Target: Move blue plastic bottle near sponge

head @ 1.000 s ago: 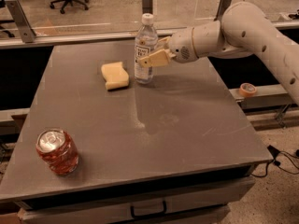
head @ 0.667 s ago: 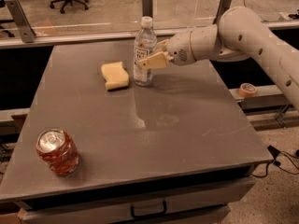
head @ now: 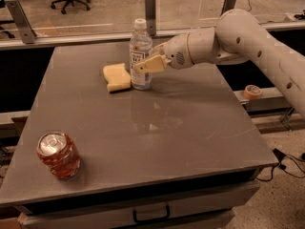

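The blue plastic bottle (head: 140, 51), clear with a white cap and a "TEA" label, stands upright at the back middle of the grey table (head: 190, 128). Its base is right beside the pale yellow sponge (head: 116, 77), which lies just to its left, touching or nearly so. My gripper (head: 148, 61) reaches in from the right and is opening around the bottle's lower half. One tan finger (head: 148, 65) lies across the front of the bottle; the other is behind it.
A red patterned can (head: 58, 155) stands at the table's front left corner. A glass barrier with metal posts (head: 150, 6) runs behind the table. A tape roll (head: 252, 91) lies on a ledge to the right. My arm (head: 248, 37) spans the back right.
My gripper has carried the bottle a little to the left and toward the front, closing the gap to the sponge. The sponge and the can have not moved.
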{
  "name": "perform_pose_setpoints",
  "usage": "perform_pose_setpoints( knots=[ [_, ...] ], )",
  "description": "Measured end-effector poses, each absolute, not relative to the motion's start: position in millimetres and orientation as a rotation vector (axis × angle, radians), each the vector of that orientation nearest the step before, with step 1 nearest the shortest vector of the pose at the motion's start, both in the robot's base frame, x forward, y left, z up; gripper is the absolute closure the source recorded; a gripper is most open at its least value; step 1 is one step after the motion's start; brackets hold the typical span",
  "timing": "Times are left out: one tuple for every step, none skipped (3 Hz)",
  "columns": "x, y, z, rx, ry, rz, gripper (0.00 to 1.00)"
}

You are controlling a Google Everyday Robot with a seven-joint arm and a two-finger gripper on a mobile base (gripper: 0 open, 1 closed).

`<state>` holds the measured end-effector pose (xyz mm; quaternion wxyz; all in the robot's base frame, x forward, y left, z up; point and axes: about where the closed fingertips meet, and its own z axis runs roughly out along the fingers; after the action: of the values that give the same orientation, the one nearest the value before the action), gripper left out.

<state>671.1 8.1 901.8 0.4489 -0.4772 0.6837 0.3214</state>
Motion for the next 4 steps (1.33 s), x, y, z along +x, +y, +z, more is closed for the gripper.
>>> perform_pose_setpoints(
  knots=[
    [668.6, 6.6, 904.9, -1.169, 1.701, 0.779, 0.0],
    [666.9, -5.0, 908.8, -1.156, 1.71, 0.75, 0.0],
    [668.2, -46.8, 925.8, -1.129, 1.722, 0.655, 0.0],
    [661.9, -120.8, 971.3, -1.093, 1.713, 0.487, 0.0]
  ],
)
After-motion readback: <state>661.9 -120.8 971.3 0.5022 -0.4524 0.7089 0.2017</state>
